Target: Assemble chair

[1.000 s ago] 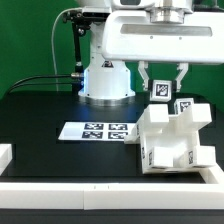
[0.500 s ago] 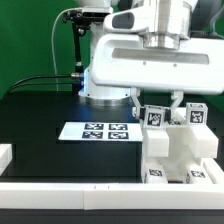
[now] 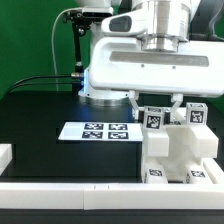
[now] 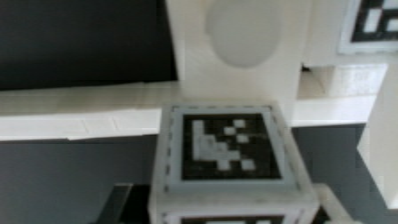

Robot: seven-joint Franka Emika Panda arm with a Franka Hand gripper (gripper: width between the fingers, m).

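Note:
The chair (image 3: 180,150) is a chunky white block structure with small tags. It stands at the exterior view's right, against the white front wall (image 3: 70,185). My gripper (image 3: 156,110) comes down from above and is shut on one of the chair's upright posts (image 3: 153,118), which carries a tag on top. A second tagged post (image 3: 196,114) stands just to its right. In the wrist view the held post (image 4: 226,145) fills the space between my dark fingers (image 4: 125,203). A white upright slab (image 4: 240,50) of the chair lies beyond it. My gripper (image 4: 222,208) sits at that picture's edge.
The marker board (image 3: 97,131) lies flat on the black table to the left of the chair. The arm's white base (image 3: 102,82) stands behind it, with cables and a green backdrop. A white block (image 3: 5,153) is at the left edge.
A second ago the chair stood turned at an angle. It now sits square to the front wall, a little lower and to the right. Nothing has visibly moved in the last half second.

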